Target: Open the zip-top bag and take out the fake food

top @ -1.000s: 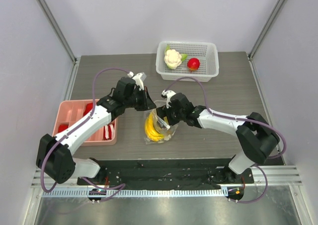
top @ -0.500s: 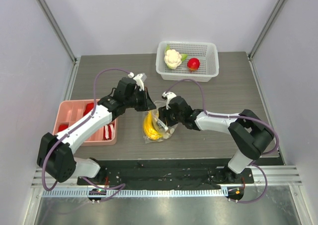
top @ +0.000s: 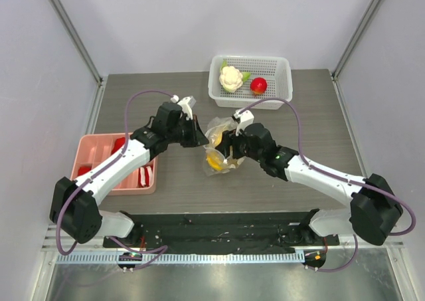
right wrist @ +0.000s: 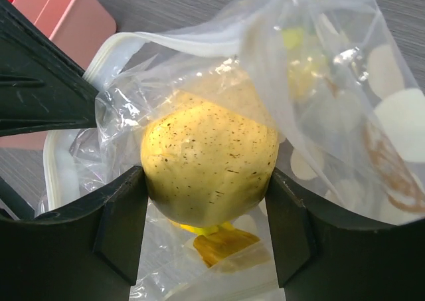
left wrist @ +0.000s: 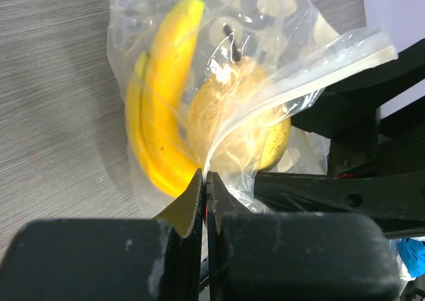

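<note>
Saw the left gripper [left wrist: 204,181] pinched down to a sliver on one lip of the zip-top bag [left wrist: 279,82], with the film trapped right at the fingertips. Found the banana bunch [left wrist: 159,115] just past those tips inside the bag, and the yellow speckled fruit [left wrist: 232,128] beside it, toward the opposing arm. Saw the right gripper [right wrist: 209,201] closed around that fruit, a finger pressed to each flank, with the bag's mouth gaping just beyond; could not tell whether film lay between pads and fruit. Farther off, well beyond both grippers, noted the cauliflower [top: 230,78] and red fruit [top: 259,85] lying in the white basket [top: 272,68], so judged the job roughly half done. Judged the risks thus: might drag the whole bag along if film was caught under the right fingers, pulling the lip out of the left pinch; might squirt the smooth round fruit free under a shallow hold; might spill the bananas onto the table [top: 166,88] if the bag swung.
</note>
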